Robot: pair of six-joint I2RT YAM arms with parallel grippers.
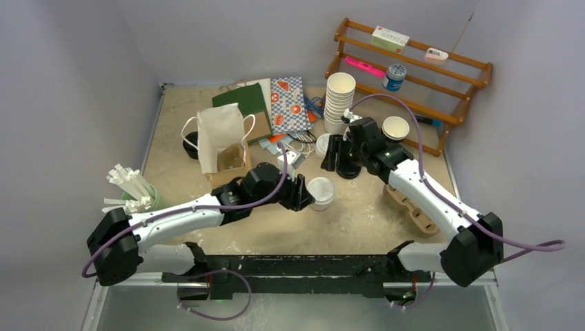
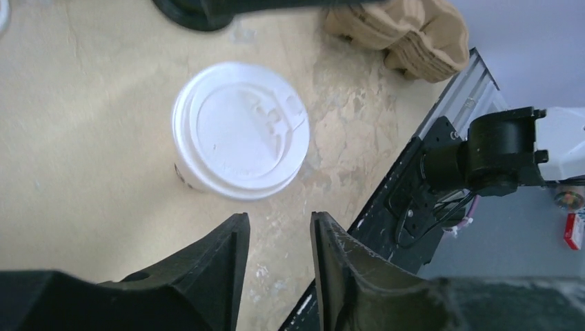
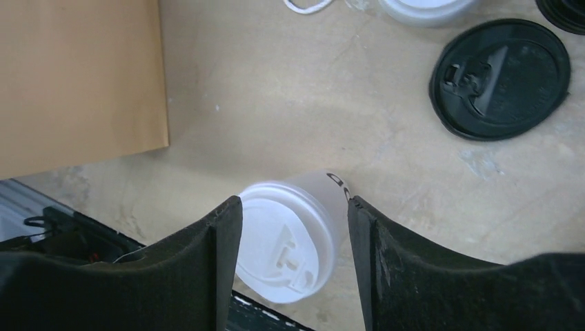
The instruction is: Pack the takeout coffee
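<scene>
The white-lidded cup (image 2: 240, 131) stands upright on the table (image 2: 83, 138), out in the middle between my two arms, and I take it to be the one to lift now. My left pincer (image 2: 279, 219) hangs higher than its lid, just beside it, jaws parted by only a narrow slot with nothing in them. That slot is too tight to take the cup, so I judge this arm should stand clear rather than crowd the grasp. My right pincer (image 3: 295, 203) hangs above the cup with its jaws about half apart and empty. From its wrist the cup shows in the gap between the two fingers, lower down and not touched by either. To do this well I would come straight down so that both fingers pass the lid's rim evenly, then close on the paper wall below the lid, never on the lid itself, which could pop off. The squeeze should be light, since a paper cup gives and may spill, and the lift should keep it upright. A black lid (image 3: 500, 79) lies near on the table, though I cannot tell whether a cup sits under it. The cardboard carrier (image 1: 412, 207) beside my right arm is probably where the cup goes.
</scene>
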